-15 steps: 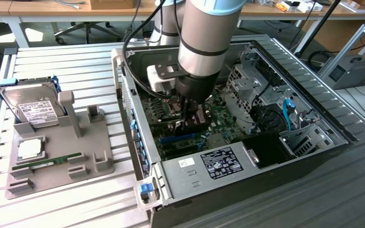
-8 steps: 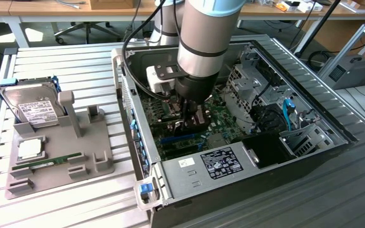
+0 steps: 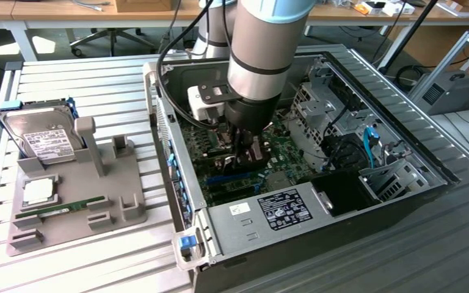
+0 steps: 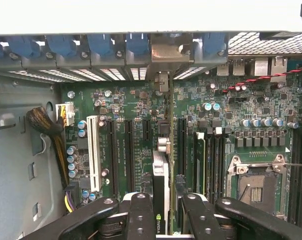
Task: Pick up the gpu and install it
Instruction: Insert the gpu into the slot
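Observation:
My gripper (image 3: pixel 244 163) is deep inside the open computer case (image 3: pixel 178 183), over the green motherboard (image 3: pixel 287 155). It is shut on the gpu (image 3: pixel 256 150), which stands on edge between the fingers. In the wrist view the gpu (image 4: pixel 160 175) runs edge-on away from the black fingers (image 4: pixel 141 215), lined up along the black expansion slots. Its silver end bracket (image 4: pixel 163 50) sits at the case's rear slot openings among the blue latches. My gripper (image 4: pixel 166 217) clamps the card from both sides. Whether the card's edge is fully down in a slot is hidden.
On the exterior view's left, a grey holder (image 3: pixel 80 207) carries a hard drive (image 3: pixel 43 137), a memory stick (image 3: pixel 59 207) and a square chip (image 3: pixel 37 191). Inside the case are a power supply (image 3: pixel 279 210), a drive cage (image 3: pixel 393 177), an open processor socket (image 4: pixel 253 185) and a white slot (image 4: pixel 93 152).

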Tool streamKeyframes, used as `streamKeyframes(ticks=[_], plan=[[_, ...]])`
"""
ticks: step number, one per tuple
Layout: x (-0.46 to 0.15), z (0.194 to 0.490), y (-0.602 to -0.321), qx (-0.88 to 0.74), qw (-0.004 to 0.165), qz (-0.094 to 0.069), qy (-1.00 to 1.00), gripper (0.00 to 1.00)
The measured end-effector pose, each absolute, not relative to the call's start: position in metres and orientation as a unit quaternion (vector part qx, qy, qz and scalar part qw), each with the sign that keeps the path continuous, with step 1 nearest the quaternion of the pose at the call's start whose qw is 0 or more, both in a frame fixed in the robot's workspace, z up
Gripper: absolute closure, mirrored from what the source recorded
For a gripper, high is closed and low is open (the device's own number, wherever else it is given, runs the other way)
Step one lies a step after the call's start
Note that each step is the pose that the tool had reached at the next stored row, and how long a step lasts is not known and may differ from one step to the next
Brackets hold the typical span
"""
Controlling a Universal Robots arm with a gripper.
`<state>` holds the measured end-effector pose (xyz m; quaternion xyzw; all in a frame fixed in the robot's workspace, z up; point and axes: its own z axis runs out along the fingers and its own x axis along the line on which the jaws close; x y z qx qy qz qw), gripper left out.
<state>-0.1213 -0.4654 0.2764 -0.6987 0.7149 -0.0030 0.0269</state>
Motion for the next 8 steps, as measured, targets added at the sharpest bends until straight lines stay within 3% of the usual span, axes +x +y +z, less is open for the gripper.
streamKeyframes(ticks=[8], plan=[[-0.1213,0.2727,-0.4655,-0.699,0.026,-0.003,0.715,0.73]])
